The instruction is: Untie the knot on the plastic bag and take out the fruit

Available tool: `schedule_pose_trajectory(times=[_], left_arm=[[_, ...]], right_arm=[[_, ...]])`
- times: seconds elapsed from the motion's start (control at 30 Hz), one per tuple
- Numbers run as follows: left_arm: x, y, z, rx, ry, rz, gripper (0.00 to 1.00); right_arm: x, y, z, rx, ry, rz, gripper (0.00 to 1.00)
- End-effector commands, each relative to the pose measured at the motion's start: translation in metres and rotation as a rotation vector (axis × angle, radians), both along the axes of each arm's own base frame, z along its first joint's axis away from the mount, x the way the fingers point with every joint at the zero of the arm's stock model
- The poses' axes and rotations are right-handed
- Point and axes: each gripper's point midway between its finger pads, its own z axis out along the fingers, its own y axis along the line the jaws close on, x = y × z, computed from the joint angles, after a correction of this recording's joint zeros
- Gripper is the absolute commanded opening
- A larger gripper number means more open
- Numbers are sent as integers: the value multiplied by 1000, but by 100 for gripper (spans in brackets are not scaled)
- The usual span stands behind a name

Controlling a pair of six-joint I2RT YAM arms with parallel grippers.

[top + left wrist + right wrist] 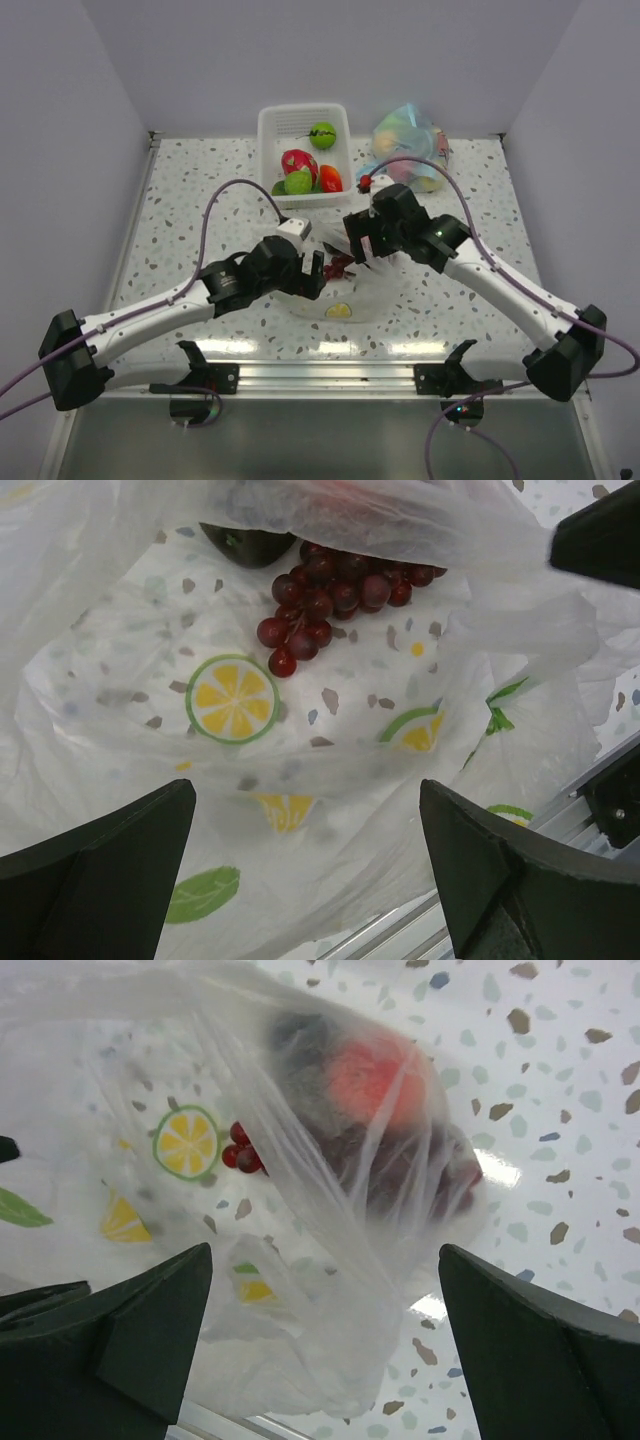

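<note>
Right wrist cam: looking down at a slant onto the plastic bag (300, 1300)

The right gripper (325, 1250) has its two dark fingers (140, 1350) spread wide at the bottom corners, with crumpled see-through plastic filling the gap between them. A few dark red grapes (243, 1150) peek out mid-left, right beside a round lemon slice (187, 1141) with a green rim. A blurry red fruit (375, 1080) sits behind folded plastic up top, with something dark next to it that I can't make out. The speckled table (560, 1110) shows on the right.

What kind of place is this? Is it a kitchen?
Probably a robot test bench, not a kitchen: a left arm and right arm bolted to a speckled table, plain walls around it, toy fruit in a white basket.
</note>
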Motion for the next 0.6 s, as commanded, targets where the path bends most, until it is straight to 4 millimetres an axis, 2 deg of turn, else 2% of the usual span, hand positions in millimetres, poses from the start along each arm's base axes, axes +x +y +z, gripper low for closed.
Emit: schedule_pose_trajectory(times=[0.0, 0.07, 0.13, 0.2, 0.23, 0.27, 0.33, 0.37, 0.43, 0.53, 0.57], left_arm=[[-6, 3, 4, -73, 25, 55, 100], [-11, 6, -3, -63, 50, 55, 100], [-15, 9, -10, -56, 69, 59, 100], [-20, 11, -20, -41, 89, 46, 100], [-22, 11, -24, -36, 102, 39, 100], [-24, 12, -29, -28, 112, 37, 100], [-26, 14, -34, -21, 122, 31, 100], [-28, 15, -40, -13, 127, 30, 100], [-29, 19, -42, -11, 121, 36, 100], [-30, 26, -51, 5, 125, 50, 100], [-31, 27, -55, 11, 128, 54, 100]], right_arm=[[1, 20, -32, -115, 68, 110, 99], [3, 32, -42, -138, 85, 149, 99], [11, 35, -63, -195, 113, 148, 99], [23, 20, -74, -290, 98, 71, 99], [26, 14, -86, -335, 113, 43, 97], [29, 9, -89, -363, 108, 21, 94], [38, -8, -91, -432, 87, -51, 84], [39, -13, -90, -442, 84, -72, 75], [44, -22, -84, -445, 71, -121, 66], [46, -27, -77, -423, 63, -151, 40], [46, -25, -77, -420, 70, -138, 29]])
